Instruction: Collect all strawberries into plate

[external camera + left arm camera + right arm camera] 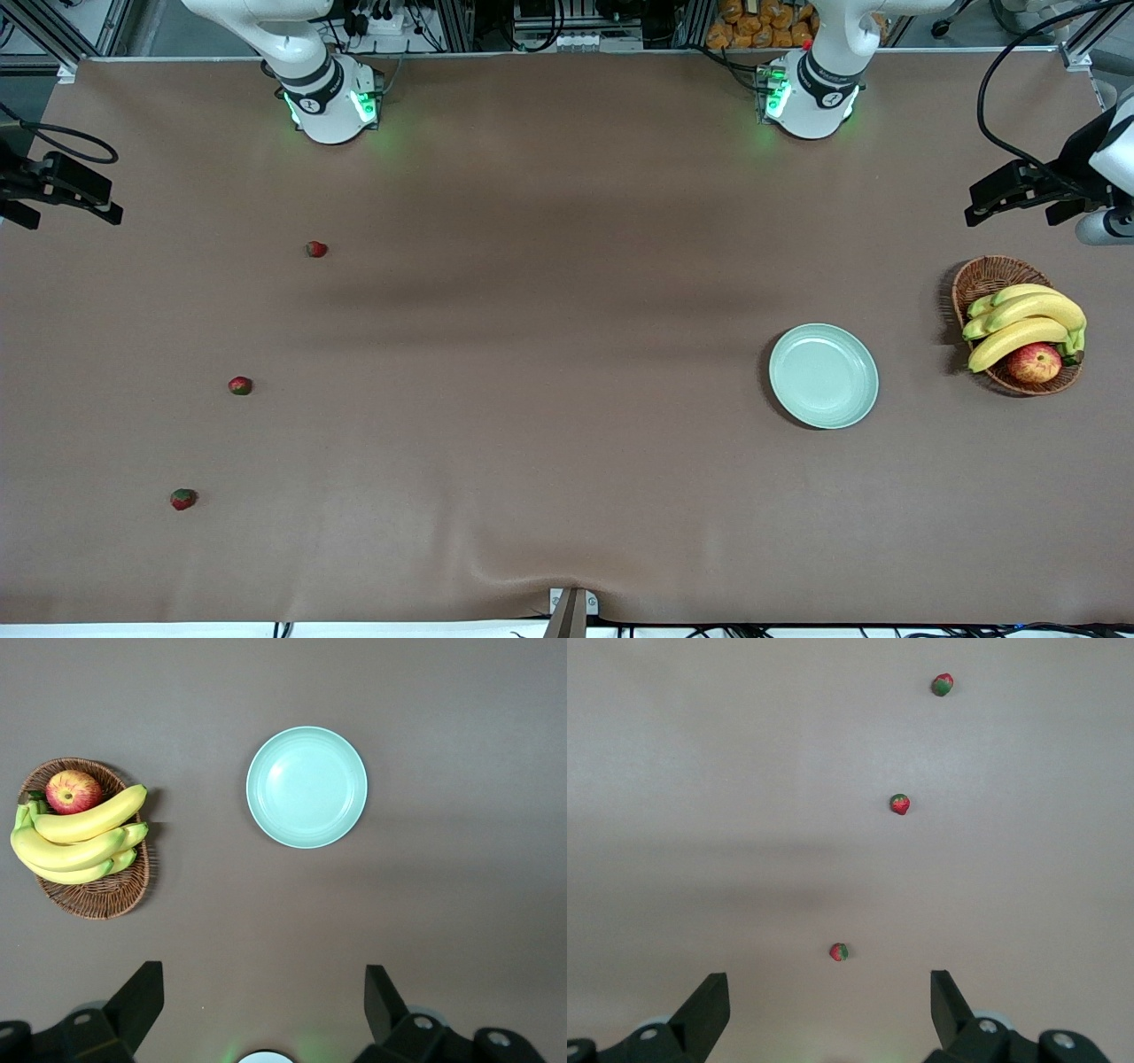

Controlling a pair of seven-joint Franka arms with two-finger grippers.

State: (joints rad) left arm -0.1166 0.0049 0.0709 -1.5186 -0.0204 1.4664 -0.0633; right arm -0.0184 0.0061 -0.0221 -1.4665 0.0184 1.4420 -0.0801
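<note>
Red strawberries [240, 385] with green tops, pale mint-green plate [824, 376], brown tablecloth [549, 266], yellow bananas [1019, 326]

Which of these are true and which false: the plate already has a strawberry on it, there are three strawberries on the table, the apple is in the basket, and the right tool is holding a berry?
1. The plate holds a strawberry. False: it is bare.
2. Three strawberries lie on the table. True: one, a second and a third, all toward the right arm's end.
3. The apple sits in the basket. True, beside the bananas.
4. The right tool grips a berry. False: it is open and holds nothing; the left tool is open too.
</note>
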